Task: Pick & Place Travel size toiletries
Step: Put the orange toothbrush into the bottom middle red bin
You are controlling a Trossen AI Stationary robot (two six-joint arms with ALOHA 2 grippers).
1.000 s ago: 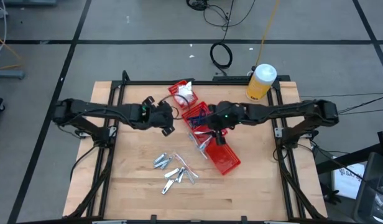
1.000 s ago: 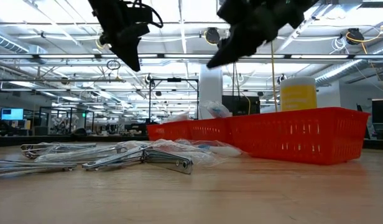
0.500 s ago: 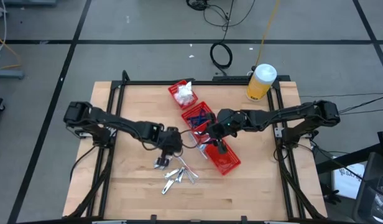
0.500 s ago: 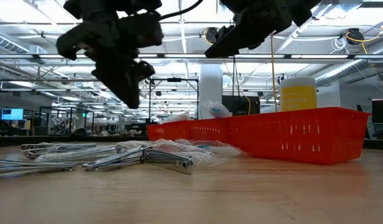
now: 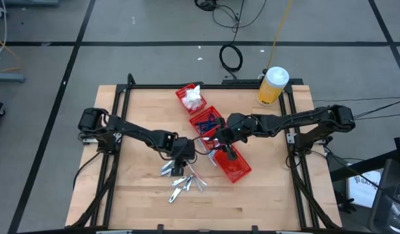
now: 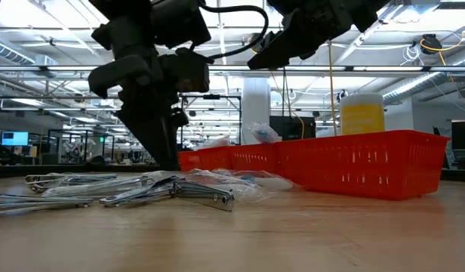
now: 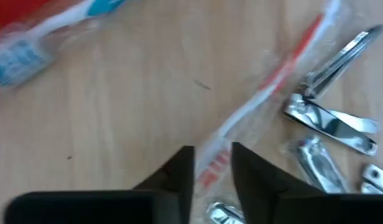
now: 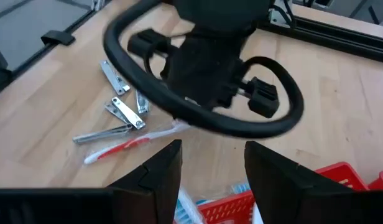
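Observation:
The toiletries lie loose on the table: silvery nail clippers (image 7: 328, 121) and clear-wrapped toothbrushes, one red (image 7: 266, 87) and one blue (image 7: 30, 53); the pile also shows in the high view (image 5: 184, 182). White packets (image 5: 192, 99) and dark blue pieces (image 5: 210, 121) lie in two small red bins. My left gripper (image 5: 180, 156) is down at the pile, open, with a finger on each side of the red toothbrush's head. My right gripper (image 5: 229, 154) hangs open and empty above the long red bin (image 5: 237, 168). My left gripper comes down from above with its fingers (image 7: 182, 171) standing across the wrapped red toothbrush's head, which lies flat on the table. I cannot tell whether the fingers touch it.
A tall yellow bottle with a white cap (image 5: 273, 86) stands at the table's far right corner. The three red bins run in a slanted row through the table's middle. Bare wood lies toward the near edge (image 5: 206, 214) and the left side.
My left gripper has gone from beside the small bins toward the table's near edge and down onto the pile of toiletries, where its fingers now straddle the red toothbrush. The toiletries lie as before.

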